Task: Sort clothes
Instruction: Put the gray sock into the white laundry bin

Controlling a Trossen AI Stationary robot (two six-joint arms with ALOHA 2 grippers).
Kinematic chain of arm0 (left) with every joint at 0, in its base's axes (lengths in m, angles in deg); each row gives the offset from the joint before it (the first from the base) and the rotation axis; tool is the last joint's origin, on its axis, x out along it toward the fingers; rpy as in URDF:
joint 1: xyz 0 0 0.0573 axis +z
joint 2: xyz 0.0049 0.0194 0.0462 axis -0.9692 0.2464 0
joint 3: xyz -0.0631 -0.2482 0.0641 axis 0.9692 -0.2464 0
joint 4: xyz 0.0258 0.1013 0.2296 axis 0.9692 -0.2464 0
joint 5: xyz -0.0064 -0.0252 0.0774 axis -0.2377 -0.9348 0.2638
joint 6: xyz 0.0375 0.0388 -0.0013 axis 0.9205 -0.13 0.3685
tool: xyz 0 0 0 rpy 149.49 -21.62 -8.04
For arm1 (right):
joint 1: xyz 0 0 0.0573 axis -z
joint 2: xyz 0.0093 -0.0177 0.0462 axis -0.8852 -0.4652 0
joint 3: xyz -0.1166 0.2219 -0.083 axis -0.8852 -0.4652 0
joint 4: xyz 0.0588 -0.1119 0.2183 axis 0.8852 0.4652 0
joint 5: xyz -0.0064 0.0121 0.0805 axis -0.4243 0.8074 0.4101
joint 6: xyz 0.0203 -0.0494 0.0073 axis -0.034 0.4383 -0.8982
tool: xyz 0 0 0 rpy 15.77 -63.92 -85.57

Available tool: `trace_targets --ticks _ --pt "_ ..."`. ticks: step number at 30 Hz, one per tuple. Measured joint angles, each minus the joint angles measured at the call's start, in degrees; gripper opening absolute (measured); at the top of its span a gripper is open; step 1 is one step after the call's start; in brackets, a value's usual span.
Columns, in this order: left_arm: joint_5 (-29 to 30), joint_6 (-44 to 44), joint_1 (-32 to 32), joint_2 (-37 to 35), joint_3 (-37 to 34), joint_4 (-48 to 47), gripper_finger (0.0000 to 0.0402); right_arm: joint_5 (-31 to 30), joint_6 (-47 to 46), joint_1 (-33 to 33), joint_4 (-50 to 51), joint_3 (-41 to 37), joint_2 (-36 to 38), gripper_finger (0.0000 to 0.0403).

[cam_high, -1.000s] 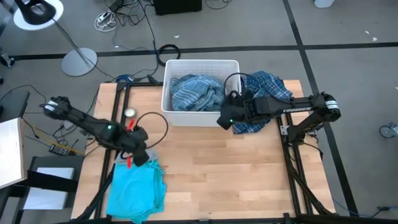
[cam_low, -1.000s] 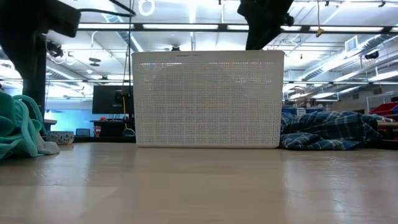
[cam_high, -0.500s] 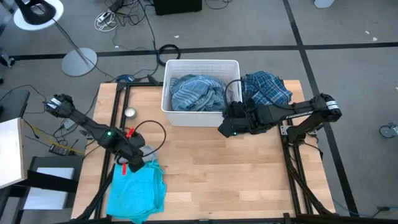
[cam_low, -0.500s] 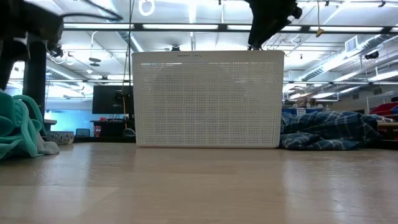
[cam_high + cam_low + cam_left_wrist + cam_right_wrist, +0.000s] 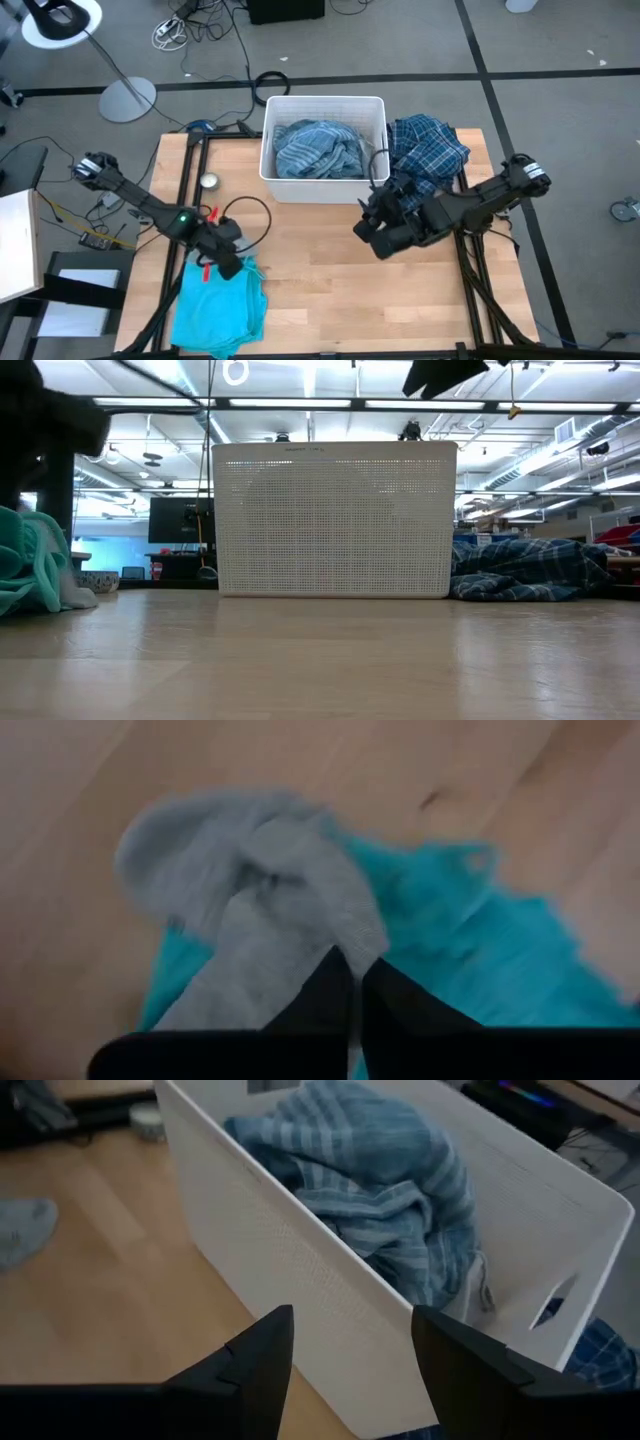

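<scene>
A bright turquoise garment (image 5: 220,305) lies bunched at the table's near left. A small plain grey piece (image 5: 250,890) lies on its edge and partly on the wood. My left gripper (image 5: 228,258) hovers over that spot, fingers shut (image 5: 356,982). The white bin (image 5: 322,150) at the far middle holds the blue-grey striped shirt (image 5: 370,1170). The navy-white plaid shirt (image 5: 428,150) lies heaped on the table to the right of the bin. My right gripper (image 5: 375,235) hangs open (image 5: 350,1350) above bare wood, near the bin's near right corner. My left gripper lifts the grey piece, its shut fingertips (image 5: 340,970) pinching the piece's edge. The picture is blurred here, but the fingers have some of the cloth between them.
A small round tin (image 5: 208,181) sits on the table left of the bin. The bin's tall perforated wall (image 5: 335,520) stands across the middle of the low view. Bare wood (image 5: 330,290) lies between the two arms.
My right gripper has drawn back from the bin's right side toward the table's near edge and has risen, staying open. My left gripper has stayed over the turquoise garment's far edge, shifting only slightly.
</scene>
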Motion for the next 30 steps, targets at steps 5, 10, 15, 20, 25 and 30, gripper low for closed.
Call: trace_targets --ticks 5,10,15,20,25,30 --pt "1.54 6.49 4.27 0.00 0.41 6.46 0.0004 -4.14 -8.62 -2.62 -0.86 -4.70 -0.01 0.0204" --pt "2.07 15.89 10.16 0.02 4.93 9.26 0.0002 -4.12 -14.78 -3.43 -6.52 -12.75 -0.02 0.0204" --pt "2.99 27.70 16.06 0.02 14.32 11.51 0.0001 -2.85 -10.61 -2.13 -18.56 -19.99 -0.07 0.0203" --pt "10.06 40.61 21.99 0.01 25.62 13.03 0.0001 5.13 -1.88 1.81 -26.59 -21.18 -0.05 0.0201" --pt "13.85 55.87 31.23 0.43 35.43 23.40 0.0000 8.19 5.03 3.44 -32.20 -21.18 -0.02 0.0202" --pt "13.98 60.08 42.05 4.42 43.06 26.67 0.0000 8.43 8.46 3.50 -33.79 -21.18 -0.02 0.0199"
